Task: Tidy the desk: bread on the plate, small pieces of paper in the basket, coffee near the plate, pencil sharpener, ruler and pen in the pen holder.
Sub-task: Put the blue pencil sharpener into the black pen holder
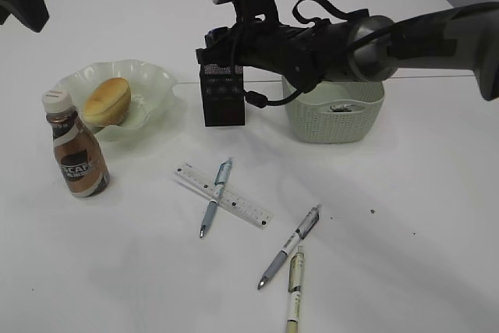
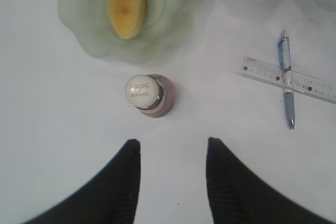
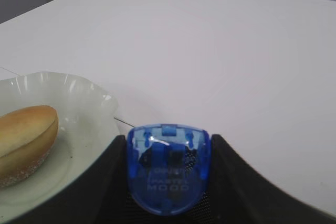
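Nearest the front edge of the tabletop (image 1: 437,232) lie 2 pens side by side: a yellowish pen (image 1: 294,290) and a grey pen (image 1: 289,247) just beside it, the yellowish pen's upper end close to the grey pen's middle. A little further back, a blue pen (image 1: 215,197) lies across the clear ruler (image 1: 224,195), touching it, towards the middle of the tabletop. The left wrist view shows the same crossing from above.

Towards the left edge the coffee bottle (image 1: 76,147) stands upright with its white cap on, just in front of the pale green plate (image 1: 153,80). The bread (image 1: 107,100) lies on that plate.

The left gripper (image 2: 173,153) hangs over the bare tabletop just in front of the bottle, its 2 dark fingers spread apart with nothing between them.

Further back, the black mesh pen holder (image 1: 224,99) stands upright near the middle, and the pale woven basket (image 1: 335,118) sits to its right, something dark inside it.

The right gripper (image 3: 168,174) reaches across above the pen holder. Its fingers are clamped on the blue translucent pencil sharpener (image 3: 168,169), one on each side.
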You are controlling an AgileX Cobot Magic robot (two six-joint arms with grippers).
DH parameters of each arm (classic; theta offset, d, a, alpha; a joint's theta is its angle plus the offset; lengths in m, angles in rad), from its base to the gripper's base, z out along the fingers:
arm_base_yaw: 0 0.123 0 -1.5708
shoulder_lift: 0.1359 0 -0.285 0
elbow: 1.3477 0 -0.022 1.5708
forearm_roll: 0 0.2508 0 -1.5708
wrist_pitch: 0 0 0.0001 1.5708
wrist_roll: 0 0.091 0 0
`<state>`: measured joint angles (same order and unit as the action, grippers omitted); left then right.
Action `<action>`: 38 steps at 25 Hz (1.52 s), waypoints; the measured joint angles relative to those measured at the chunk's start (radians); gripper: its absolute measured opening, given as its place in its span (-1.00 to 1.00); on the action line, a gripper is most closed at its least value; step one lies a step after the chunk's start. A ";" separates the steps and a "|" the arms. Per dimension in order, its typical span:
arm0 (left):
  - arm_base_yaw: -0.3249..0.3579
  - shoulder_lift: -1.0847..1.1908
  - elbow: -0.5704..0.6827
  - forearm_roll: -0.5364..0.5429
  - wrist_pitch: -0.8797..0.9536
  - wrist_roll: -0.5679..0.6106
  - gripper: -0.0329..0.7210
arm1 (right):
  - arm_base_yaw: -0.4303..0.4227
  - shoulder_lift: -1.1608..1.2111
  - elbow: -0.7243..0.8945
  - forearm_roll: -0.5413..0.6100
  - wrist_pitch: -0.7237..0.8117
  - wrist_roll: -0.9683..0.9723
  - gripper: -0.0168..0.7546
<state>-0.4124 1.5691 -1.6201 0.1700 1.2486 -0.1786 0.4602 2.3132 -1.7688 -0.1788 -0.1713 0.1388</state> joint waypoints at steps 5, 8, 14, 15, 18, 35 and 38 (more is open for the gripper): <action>0.000 0.000 0.000 0.000 0.000 0.000 -0.10 | 0.000 0.000 0.000 0.000 0.000 0.000 -0.09; 0.000 0.000 0.000 0.000 0.000 0.000 -0.10 | 0.000 0.000 0.000 0.000 -0.002 0.000 -0.08; 0.000 0.000 0.000 0.000 0.000 0.000 -0.12 | 0.000 0.016 -0.035 0.002 0.000 0.000 -0.08; 0.000 0.000 0.000 0.000 0.000 0.000 -0.11 | 0.000 0.024 -0.061 0.002 0.013 0.000 -0.08; 0.000 0.000 0.000 0.000 0.000 0.000 -0.11 | 0.000 0.060 -0.134 0.004 0.075 0.000 -0.08; 0.000 0.000 0.000 0.000 0.000 0.000 -0.11 | 0.000 0.072 -0.156 0.007 0.144 0.002 0.05; 0.000 0.000 0.000 0.000 0.000 0.000 -0.11 | 0.000 0.072 -0.156 0.007 0.153 0.004 0.15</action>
<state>-0.4124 1.5691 -1.6201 0.1700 1.2486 -0.1786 0.4602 2.3848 -1.9252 -0.1715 -0.0187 0.1424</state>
